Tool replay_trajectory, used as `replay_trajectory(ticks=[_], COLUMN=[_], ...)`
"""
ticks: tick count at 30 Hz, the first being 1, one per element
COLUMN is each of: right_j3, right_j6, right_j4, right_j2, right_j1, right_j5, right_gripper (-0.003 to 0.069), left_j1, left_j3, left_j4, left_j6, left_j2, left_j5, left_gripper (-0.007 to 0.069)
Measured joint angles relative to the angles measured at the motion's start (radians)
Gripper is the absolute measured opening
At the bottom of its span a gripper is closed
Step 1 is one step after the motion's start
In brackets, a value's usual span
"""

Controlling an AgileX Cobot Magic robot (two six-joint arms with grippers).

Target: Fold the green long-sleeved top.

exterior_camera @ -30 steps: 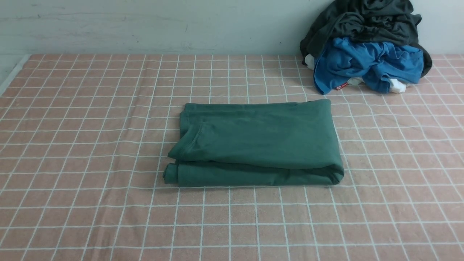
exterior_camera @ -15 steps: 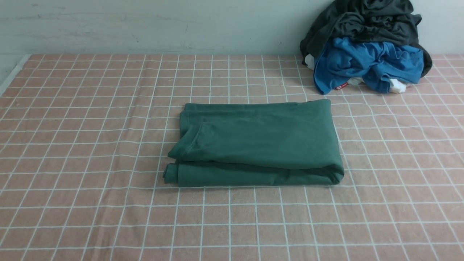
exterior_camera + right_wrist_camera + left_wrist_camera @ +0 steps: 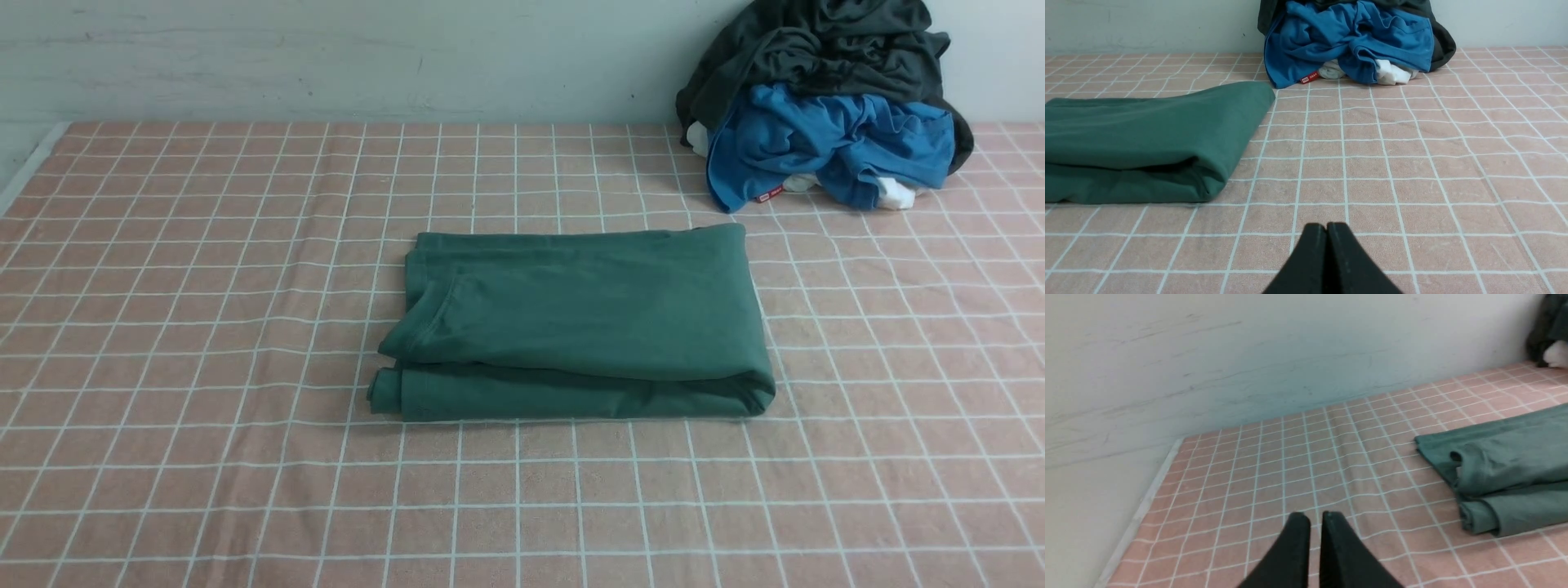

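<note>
The green long-sleeved top (image 3: 580,318) lies folded into a thick rectangle in the middle of the pink checked tablecloth. Its layered hems face the left and its rounded fold faces the right. Neither arm shows in the front view. In the left wrist view my left gripper (image 3: 1316,516) hovers over bare cloth, well left of the top (image 3: 1506,473), its black fingers almost together with nothing between them. In the right wrist view my right gripper (image 3: 1326,226) is pressed shut and empty, low over the cloth, apart from the top's folded right end (image 3: 1139,139).
A heap of clothes sits against the wall at the back right: a dark charcoal garment (image 3: 816,41) on a bright blue one (image 3: 824,139), with white fabric (image 3: 894,194) underneath. The pale wall closes the back. The tablecloth's left edge (image 3: 33,163) runs along a white strip.
</note>
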Motion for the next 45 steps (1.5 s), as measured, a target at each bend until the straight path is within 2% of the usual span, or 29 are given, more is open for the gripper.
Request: replay_trajectory(ticks=[6, 9, 15, 21, 45], right_j3=[0.0, 0.0, 0.0, -0.001, -0.001], right_j6=[0.0, 0.0, 0.0, 0.0, 0.0], right_j4=[0.0, 0.0, 0.001, 0.001, 0.001], right_j2=[0.0, 0.0, 0.0, 0.0, 0.0], right_j1=[0.0, 0.0, 0.0, 0.0, 0.0], right_j5=[0.001, 0.004, 0.004, 0.004, 0.004], right_gripper=[-0.0014, -0.0014, -0.0014, -0.0014, -0.0014], left_j1=[0.005, -0.001, -0.001, -0.001, -0.002], left_j3=[0.252, 0.298, 0.303, 0.292, 0.289], left_j4=[-0.034, -0.042, -0.052, -0.056, -0.056], left_j6=[-0.003, -0.003, -0.004, -0.029, -0.041], left_j2=[0.0, 0.0, 0.001, 0.002, 0.002], left_j5=[-0.276, -0.325, -0.275, -0.132, -0.115], left_gripper=[0.003, 0.003, 0.003, 0.003, 0.003])
